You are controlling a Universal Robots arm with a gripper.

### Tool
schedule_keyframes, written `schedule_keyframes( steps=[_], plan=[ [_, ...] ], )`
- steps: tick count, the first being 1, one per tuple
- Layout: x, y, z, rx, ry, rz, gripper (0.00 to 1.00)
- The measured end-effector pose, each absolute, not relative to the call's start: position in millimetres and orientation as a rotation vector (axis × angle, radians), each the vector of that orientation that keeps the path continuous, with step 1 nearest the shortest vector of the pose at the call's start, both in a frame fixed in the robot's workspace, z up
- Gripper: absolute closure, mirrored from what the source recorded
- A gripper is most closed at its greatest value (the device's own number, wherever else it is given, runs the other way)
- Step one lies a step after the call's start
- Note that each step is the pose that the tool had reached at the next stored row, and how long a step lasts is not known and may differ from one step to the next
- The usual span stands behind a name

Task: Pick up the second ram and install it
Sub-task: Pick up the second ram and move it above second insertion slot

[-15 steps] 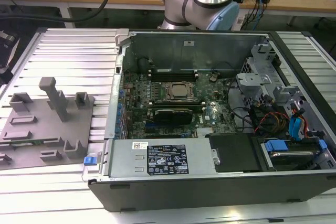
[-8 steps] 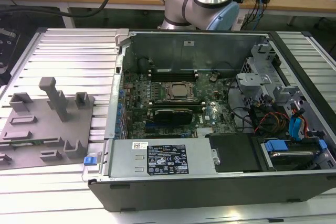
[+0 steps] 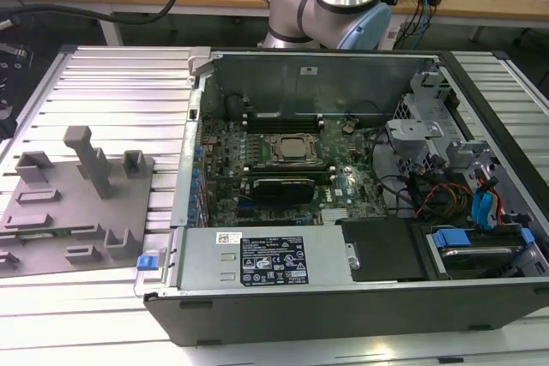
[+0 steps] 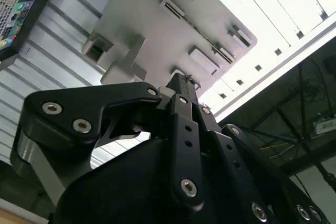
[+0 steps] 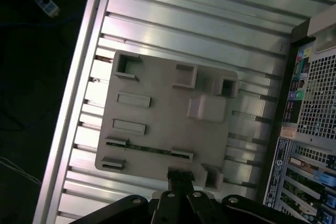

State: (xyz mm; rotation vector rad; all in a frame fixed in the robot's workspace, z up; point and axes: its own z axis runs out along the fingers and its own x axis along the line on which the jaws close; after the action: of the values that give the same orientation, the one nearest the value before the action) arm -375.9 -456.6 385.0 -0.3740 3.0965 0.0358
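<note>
One ram stands on edge in the grey tray, long axis along the desk slats; the tool, pinched together and empty, hovers near it.

The ram seemingly stands edgewise, thin, on the grey fixture

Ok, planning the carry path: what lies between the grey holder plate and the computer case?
Between the holder plate and the case, just bare ribbed table, in the first wrist view.
</note>
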Motion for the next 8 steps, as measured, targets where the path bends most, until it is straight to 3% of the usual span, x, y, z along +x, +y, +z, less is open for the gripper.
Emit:
schedule_keyframes(
  steps=[8],
  plan=[
    [-376.0, -456.6, 385.0, -0.485, 3.082, 0.037, 0.89]
  ],
)
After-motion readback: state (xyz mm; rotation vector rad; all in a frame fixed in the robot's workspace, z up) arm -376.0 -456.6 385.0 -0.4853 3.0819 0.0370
